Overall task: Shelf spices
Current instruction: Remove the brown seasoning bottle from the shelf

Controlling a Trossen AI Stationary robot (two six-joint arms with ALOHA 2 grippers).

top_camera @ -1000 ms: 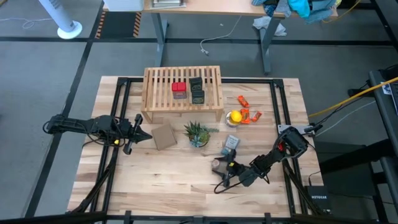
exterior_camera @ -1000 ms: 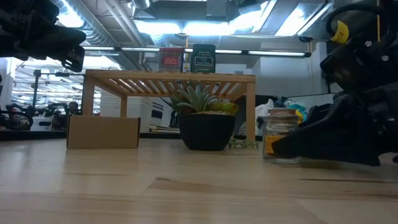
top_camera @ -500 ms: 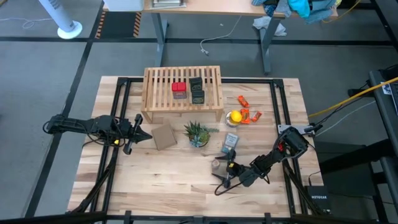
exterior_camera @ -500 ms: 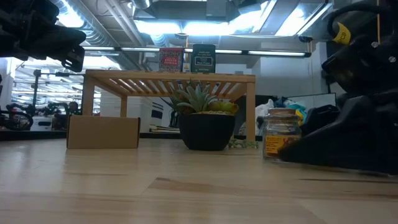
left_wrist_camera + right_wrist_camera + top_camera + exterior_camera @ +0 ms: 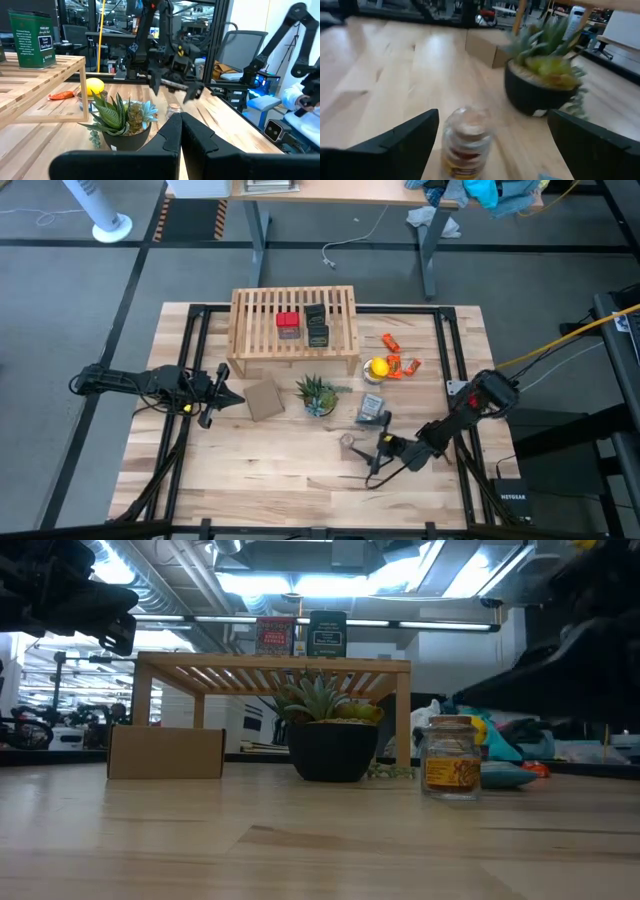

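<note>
Standing at the near edge of the table, so closest to me is the right gripper (image 5: 376, 457), fingers spread wide with nothing between them, just beside the little spice jar (image 5: 349, 442). The jar stands upright on the wood, free of any grip, a bit toward the table's middle from the fingertips, so the gripper looks straight at it between its open fingers (image 5: 395, 145). That jar (image 5: 451, 757) is the one spice not yet up on the shelf, and the right arm is clearly the nearer one; I'd guess it either goes in for the jar or backs off, can't say which. Its long axis is vertical, so a grab from the side around the body seems the way. Further back there's the potted plant (image 5: 317, 394) and a cardboard square (image 5: 264, 399), with the left gripper (image 5: 226, 391) shut and parked out on the left side. Farthest is the shelf (image 5: 246, 315), with the red tin (image 5: 288, 324) and dark tin (image 5: 317, 326) already sitting on its slats.
</note>
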